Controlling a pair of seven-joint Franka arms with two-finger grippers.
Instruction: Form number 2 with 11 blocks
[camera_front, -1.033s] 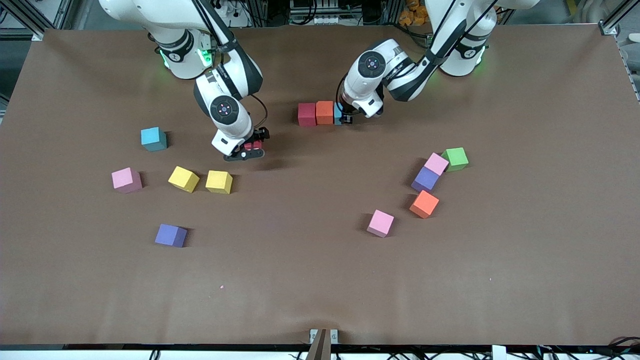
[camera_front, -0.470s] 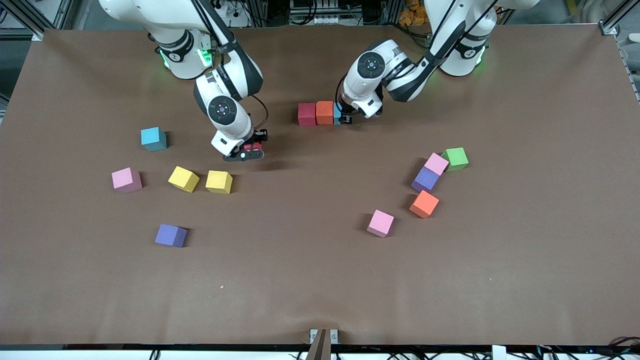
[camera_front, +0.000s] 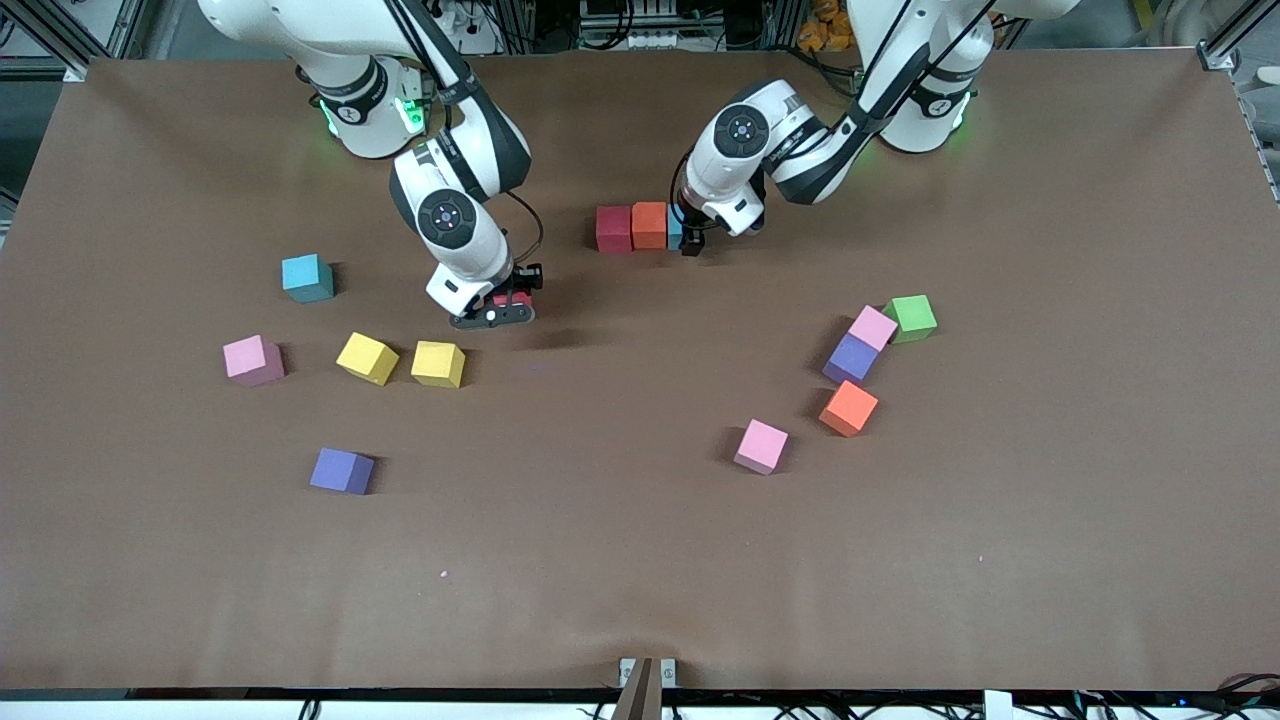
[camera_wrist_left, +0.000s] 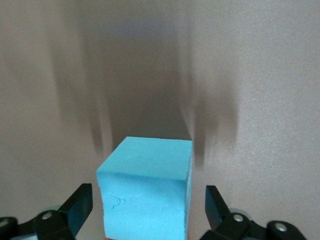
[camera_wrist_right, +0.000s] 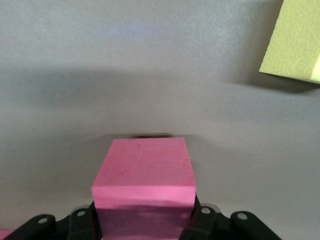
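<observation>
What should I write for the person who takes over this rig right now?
Left hand: open around the light blue cube, set beside the orange cube.
Right hand: shut on the held red cube, low over the table near the yellow cubes.
Done: one row: placed red cube, orange, light blue.
Left: ten more cubes; loose ones lie nearer the camera.

Matt foam-like blocks (camera_front: 438, 363); matt table (camera_front: 600, 560)
</observation>
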